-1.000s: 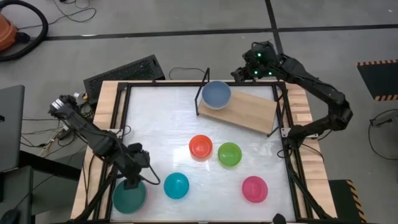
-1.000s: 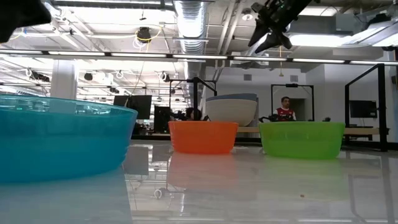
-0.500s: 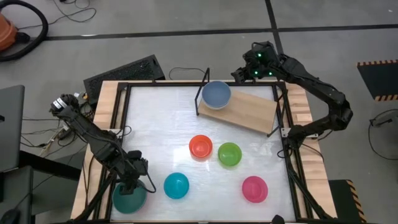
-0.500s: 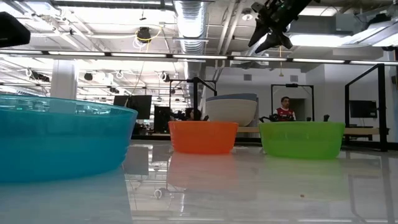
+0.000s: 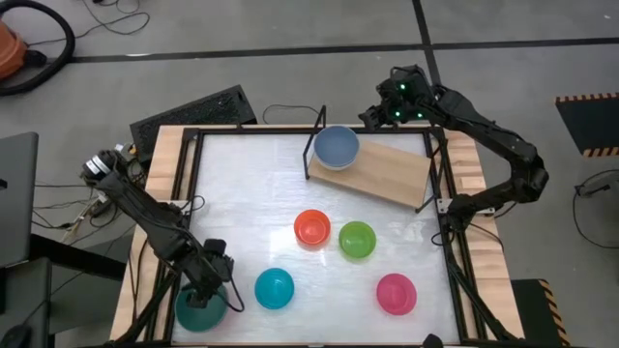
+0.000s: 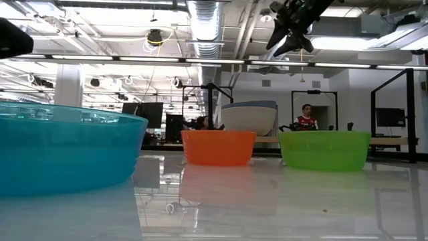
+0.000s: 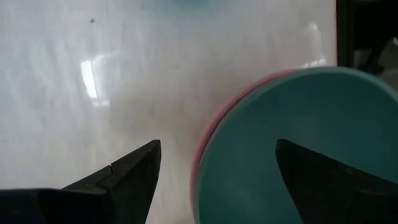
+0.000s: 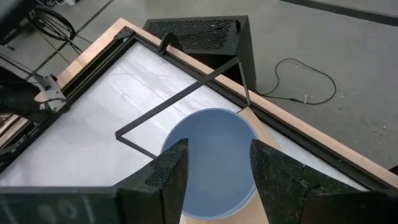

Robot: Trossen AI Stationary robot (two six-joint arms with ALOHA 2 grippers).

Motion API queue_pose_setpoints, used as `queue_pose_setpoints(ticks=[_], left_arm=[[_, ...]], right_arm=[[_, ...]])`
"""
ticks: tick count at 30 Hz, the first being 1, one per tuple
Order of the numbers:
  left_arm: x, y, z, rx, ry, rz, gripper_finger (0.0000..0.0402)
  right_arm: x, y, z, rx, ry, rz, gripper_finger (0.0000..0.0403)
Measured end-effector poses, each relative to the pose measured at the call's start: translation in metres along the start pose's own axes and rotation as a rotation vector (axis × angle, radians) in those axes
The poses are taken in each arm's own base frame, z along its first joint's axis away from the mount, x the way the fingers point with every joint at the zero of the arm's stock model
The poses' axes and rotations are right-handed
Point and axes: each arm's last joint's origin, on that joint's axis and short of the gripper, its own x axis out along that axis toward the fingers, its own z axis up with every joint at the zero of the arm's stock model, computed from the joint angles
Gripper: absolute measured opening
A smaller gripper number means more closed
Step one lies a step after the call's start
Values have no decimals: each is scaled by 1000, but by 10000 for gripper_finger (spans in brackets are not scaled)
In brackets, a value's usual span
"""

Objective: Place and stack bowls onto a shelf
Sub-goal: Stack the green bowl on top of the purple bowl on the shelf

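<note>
Light wood is the shelf [image 5: 385,174], a flat board on thin black wire legs at the far side of the white counter [image 5: 242,193]. Two nested bowls sit on its left end, a blue one in a whitish one [image 5: 336,147]; they appear to be the only ones placed so far.

Six bowls remain down on the counter. The orange-red bowl [image 5: 312,228] and lime green bowl [image 5: 357,239] sit just beside each other near the middle. The bright blue bowl [image 5: 274,288] and pink bowl [image 5: 396,293] lie nearer the front, well apart. The dark teal bowl [image 5: 201,307] is at the front left corner, with another pink one under it.

The left gripper [image 5: 211,280] is low over the teal bowl's rim, jaws spread wide, one finger inside the bowl and one outside, not yet closed on it. The right gripper [image 5: 382,116] hangs above the shelf's far edge near the placed bowls, jaws apart and holding nothing.

By this judgement the task is early: two bowls shelved, six to go, with the teal one apparently next.
</note>
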Motion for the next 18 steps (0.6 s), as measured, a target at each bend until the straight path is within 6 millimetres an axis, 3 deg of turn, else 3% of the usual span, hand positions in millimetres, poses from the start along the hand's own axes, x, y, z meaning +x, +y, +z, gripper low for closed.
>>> queue_pose_setpoints(ticks=[5,18], left_arm=[[4,0,1,27,5,26,245],[4,0,3,46,-42,54,26]], right_arm=[[0,0,0,15,0,-1,195],[0,0,0,15,0,-1,195]])
